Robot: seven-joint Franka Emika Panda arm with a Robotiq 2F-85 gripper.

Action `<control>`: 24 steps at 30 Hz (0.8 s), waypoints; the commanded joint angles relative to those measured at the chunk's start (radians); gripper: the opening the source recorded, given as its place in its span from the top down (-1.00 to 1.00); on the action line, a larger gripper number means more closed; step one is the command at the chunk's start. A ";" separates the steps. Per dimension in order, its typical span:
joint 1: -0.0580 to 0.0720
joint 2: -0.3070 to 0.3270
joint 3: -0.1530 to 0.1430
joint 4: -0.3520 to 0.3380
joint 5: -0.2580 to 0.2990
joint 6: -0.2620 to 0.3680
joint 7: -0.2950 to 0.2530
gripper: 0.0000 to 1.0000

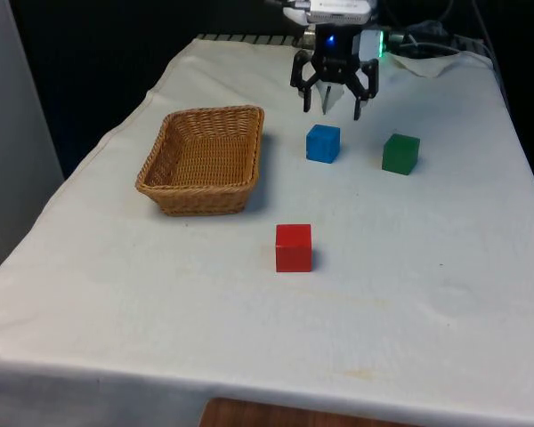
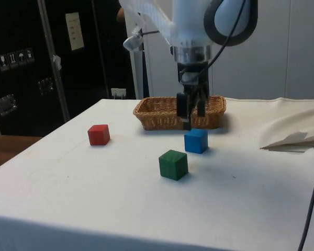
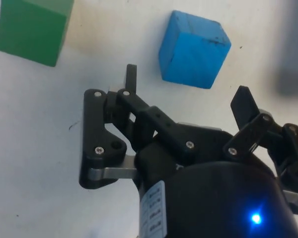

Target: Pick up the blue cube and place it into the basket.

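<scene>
Tabletop (image 1: pixel 427 294) under its white cloth carries everything here, and the jaws (image 1: pixel 337 108) hang above its far part, spread wide with nothing between them, their tips clear of the cloth. Largest of the things is the woven basket (image 1: pixel 205 160), which stands off to the front view's left of the jaws and somewhat nearer the camera; in the side view the basket (image 2: pixel 162 112) sits behind the jaws (image 2: pixel 193 119), well apart from them. The three cubes are much of a size. The blue cube (image 1: pixel 323 143) rests on the cloth just below and in front of the jaws, a little to the front view's left of their midline, not touched by either finger; the side view shows the blue cube (image 2: pixel 196 140) directly beneath the fingertips with a gap still showing, and in the wrist view the blue cube (image 3: pixel 193 49) lies just beyond the tips. The green cube (image 1: pixel 400 153) sits near the jaws on the front view's right, beside the blue one but apart from it. The red cube (image 1: pixel 294 247) lies farthest from the jaws, well toward the front camera.
</scene>
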 commanded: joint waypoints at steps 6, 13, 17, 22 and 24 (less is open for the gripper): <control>-0.005 0.036 -0.020 0.000 -0.028 0.050 0.020 -1.00; -0.003 0.072 -0.037 0.001 -0.025 0.087 0.018 -1.00; -0.001 0.097 -0.049 0.000 -0.026 0.114 0.018 -1.00; 0.000 0.117 -0.058 0.001 -0.027 0.136 0.017 -1.00; 0.001 0.131 -0.066 0.001 -0.027 0.153 0.017 -1.00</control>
